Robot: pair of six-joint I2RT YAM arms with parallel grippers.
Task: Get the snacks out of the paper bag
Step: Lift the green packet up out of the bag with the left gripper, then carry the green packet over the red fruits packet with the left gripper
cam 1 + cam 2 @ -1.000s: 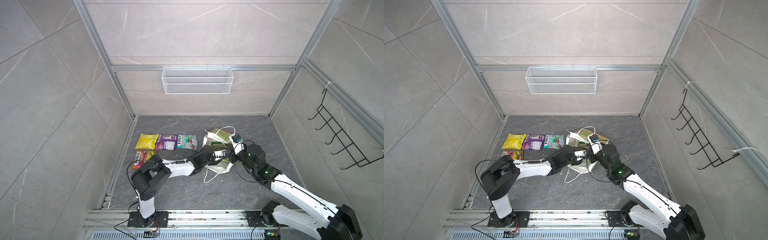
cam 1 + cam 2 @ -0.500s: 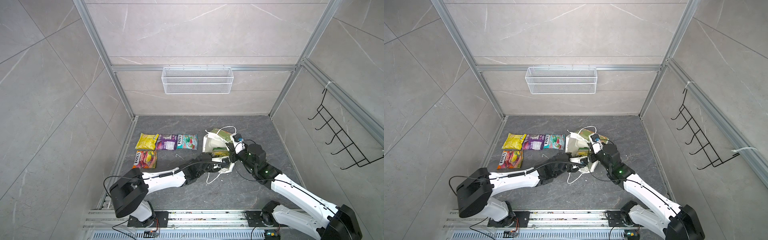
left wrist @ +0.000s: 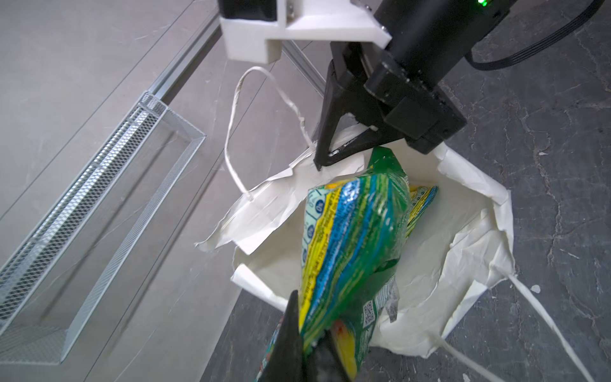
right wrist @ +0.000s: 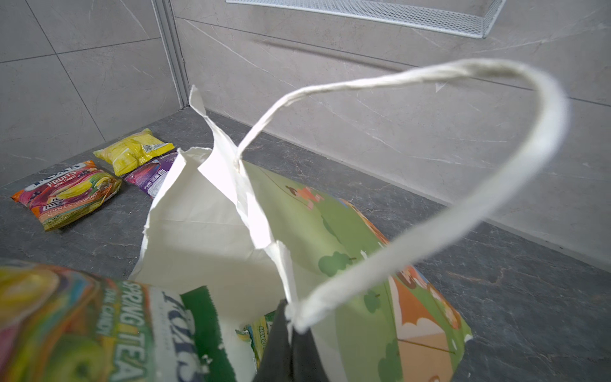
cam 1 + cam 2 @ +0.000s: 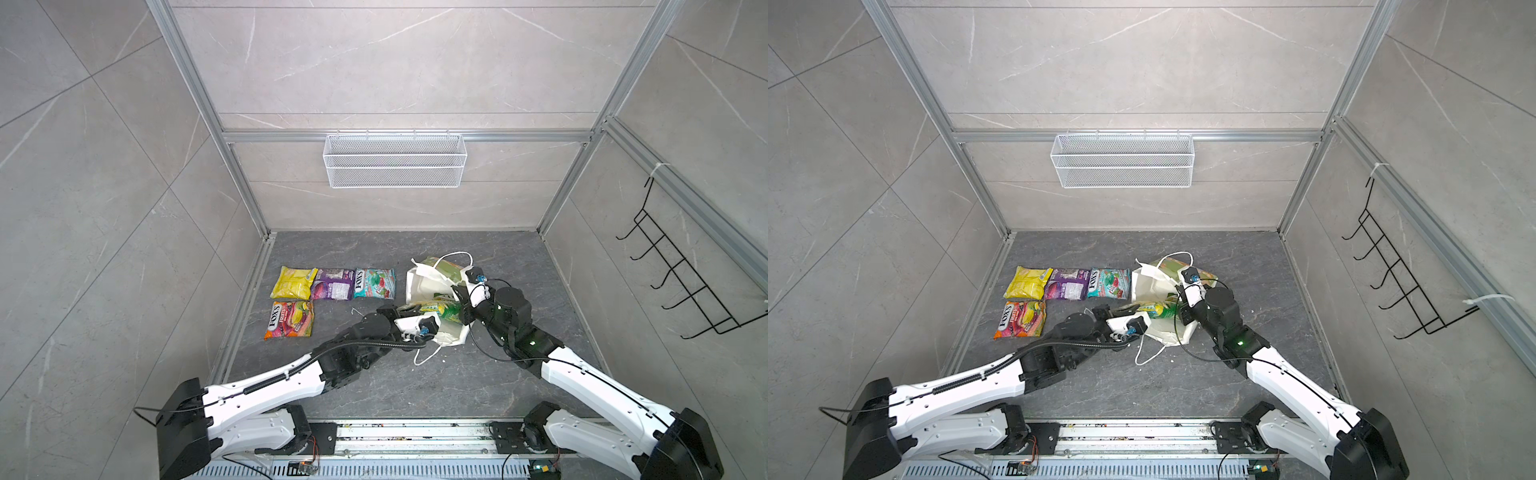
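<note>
my left hand (image 3: 309,347) clamps glossy green-yellow flat packet (image 3: 350,238), half out of crumpled white paper bag (image 3: 463,251) | my right hand (image 3: 330,154) pinches bag rim | tip: pull straight out, rim pinned

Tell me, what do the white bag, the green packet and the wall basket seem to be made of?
The bag looks like matte paper: it creases sharply and its rim is torn. The green packet seems to be glossy plastic film: it shines and crinkles. The wall basket appears to be white-painted wire mesh, probably metal.
</note>
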